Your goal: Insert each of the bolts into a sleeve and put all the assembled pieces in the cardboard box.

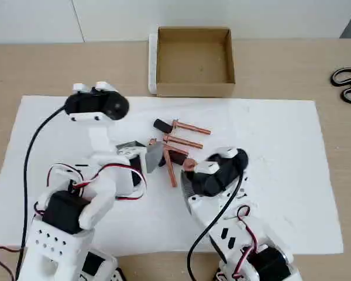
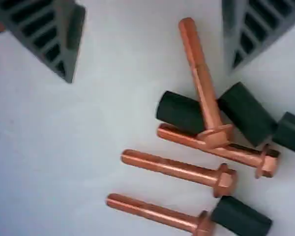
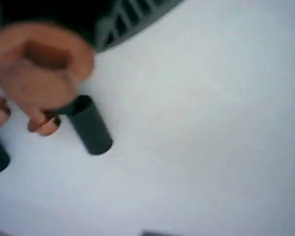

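Note:
Several copper bolts (image 1: pixel 184 142) and black sleeves (image 1: pixel 162 126) lie in a loose pile on the white sheet in front of the cardboard box (image 1: pixel 193 89). My left gripper (image 1: pixel 145 153) hangs open just left of the pile; in its wrist view the fingers (image 2: pixel 49 34) stand wide apart over the bolts (image 2: pixel 177 169) and sleeves (image 2: pixel 179 112). My right gripper (image 1: pixel 190 170) sits at the pile's near right side, shut on a bolt (image 3: pixel 39 69) whose head looms close. A loose sleeve (image 3: pixel 91 125) lies on the sheet beneath it.
The white paper sheet (image 1: pixel 281 175) covers most of the table. Scissors (image 1: pixel 348 82) lie at the far right edge. The box is open on top and stands behind the sheet's back edge.

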`<move>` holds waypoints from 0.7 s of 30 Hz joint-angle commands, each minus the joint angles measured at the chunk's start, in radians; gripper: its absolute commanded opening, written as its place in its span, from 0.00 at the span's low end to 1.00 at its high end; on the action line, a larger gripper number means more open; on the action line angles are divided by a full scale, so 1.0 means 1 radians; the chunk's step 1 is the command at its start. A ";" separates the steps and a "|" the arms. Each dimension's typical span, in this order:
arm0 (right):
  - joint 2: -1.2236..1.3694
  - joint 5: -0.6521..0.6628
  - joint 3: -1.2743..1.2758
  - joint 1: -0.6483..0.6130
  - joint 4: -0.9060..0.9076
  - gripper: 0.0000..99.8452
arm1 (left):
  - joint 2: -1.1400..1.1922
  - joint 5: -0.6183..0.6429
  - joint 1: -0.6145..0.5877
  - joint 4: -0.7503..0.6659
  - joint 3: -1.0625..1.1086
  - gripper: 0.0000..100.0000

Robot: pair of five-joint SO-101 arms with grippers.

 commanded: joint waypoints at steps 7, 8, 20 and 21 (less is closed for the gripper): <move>0.154 0.091 -0.186 0.268 -0.189 0.00 | -0.012 -0.009 -0.230 0.127 -0.044 0.19; 0.213 0.091 -0.236 0.282 -0.189 0.00 | -0.011 -0.009 -0.258 0.137 -0.044 0.19; 1.199 0.089 -0.939 0.384 -0.435 0.00 | -0.009 -0.009 -0.354 0.196 0.025 0.19; 1.274 0.089 -1.003 0.390 -0.446 0.00 | -0.009 -0.009 -0.354 0.196 0.027 0.19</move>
